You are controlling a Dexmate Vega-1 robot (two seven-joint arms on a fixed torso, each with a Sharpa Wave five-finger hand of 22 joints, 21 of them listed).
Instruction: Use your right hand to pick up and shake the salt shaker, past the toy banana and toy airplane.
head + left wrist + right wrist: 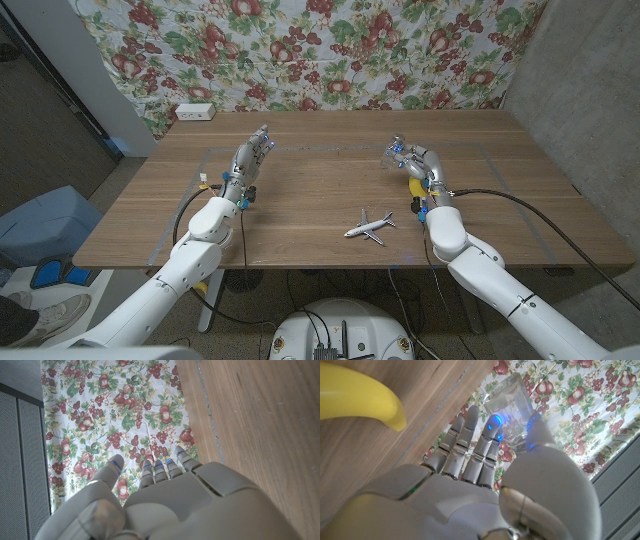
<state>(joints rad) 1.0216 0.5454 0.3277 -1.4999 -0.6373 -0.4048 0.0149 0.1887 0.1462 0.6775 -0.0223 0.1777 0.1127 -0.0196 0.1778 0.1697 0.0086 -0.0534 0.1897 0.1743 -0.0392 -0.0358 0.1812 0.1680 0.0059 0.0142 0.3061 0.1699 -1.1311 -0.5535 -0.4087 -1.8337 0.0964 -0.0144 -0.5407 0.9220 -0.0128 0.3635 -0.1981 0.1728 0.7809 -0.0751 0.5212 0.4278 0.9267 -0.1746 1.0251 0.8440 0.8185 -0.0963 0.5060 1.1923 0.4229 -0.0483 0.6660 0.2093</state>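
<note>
My right hand (413, 163) sits right of centre in the head view, raised over the wooden table (320, 215). In the right wrist view my fingers (490, 435) and thumb close round a clear glass salt shaker (509, 407), so this hand (485, 490) is holding it, the glass lying against the flowered cloth (580, 400) in the upper right of that frame. In the head view the shaker is too small and too hidden by my fingers to make out.

Just under the hand in the head view a bit of the yellow toy banana (414, 188) shows beside my wrist; the right wrist view has its curved end (360, 402) at the upper left, lying on the wood. Lower and left of that in the head view, near the frame's middle, the white toy airplane (370, 226) lies on the table, apart from both hands.

My left hand (250, 158) is left of centre in the head view, fingers up and a little apart, holding nothing. The left wrist view shows it (165, 505) from the palm side with its fingertips (155, 467) against the cloth (125, 405).

A white box (195, 112) sits at the table's far edge, upper left.
</note>
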